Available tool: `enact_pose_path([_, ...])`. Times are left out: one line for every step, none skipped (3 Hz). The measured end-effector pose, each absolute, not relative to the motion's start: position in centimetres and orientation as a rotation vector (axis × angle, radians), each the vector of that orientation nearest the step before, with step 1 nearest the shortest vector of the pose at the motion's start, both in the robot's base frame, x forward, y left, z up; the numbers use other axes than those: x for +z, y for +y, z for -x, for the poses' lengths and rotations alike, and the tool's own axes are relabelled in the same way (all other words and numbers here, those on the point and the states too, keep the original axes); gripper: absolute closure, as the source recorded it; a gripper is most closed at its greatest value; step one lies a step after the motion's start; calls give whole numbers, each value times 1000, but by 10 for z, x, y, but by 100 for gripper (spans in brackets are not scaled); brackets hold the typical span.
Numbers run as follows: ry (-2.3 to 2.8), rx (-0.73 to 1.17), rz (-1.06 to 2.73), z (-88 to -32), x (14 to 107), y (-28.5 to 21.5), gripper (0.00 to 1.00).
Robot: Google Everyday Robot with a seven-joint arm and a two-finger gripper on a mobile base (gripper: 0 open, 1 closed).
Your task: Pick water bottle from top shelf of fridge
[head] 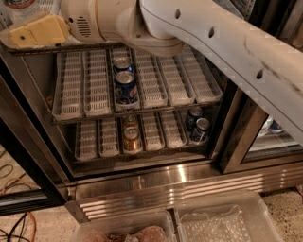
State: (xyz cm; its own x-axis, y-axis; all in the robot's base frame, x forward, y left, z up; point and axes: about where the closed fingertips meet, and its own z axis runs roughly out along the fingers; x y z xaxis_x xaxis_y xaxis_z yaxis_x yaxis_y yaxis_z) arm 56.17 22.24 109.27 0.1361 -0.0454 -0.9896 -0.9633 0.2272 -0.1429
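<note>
My gripper (32, 32), a yellowish end piece on the big white arm (199, 33), is at the top left, at the front edge of the top shelf (42, 48) of the fridge (156, 182). The arm hides most of that shelf. Just above and left of the gripper is a bit of clear plastic with a red and white label (18, 4), which may be the water bottle; only a sliver shows. I cannot tell whether the gripper touches it.
The middle rack holds two blue soda cans (125, 85) in white lane trays. The lower rack holds gold cans (131, 137) and blue cans (199, 125) at the right. A black door frame (241, 137) stands to the right. Clear plastic bins (222, 222) sit below.
</note>
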Motion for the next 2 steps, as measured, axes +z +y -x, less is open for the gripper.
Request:
enact_pose_path([1177,983,1119,-571,1090,230,0])
enact_pose_path([1158,1013,1117,-575,1086,237,0])
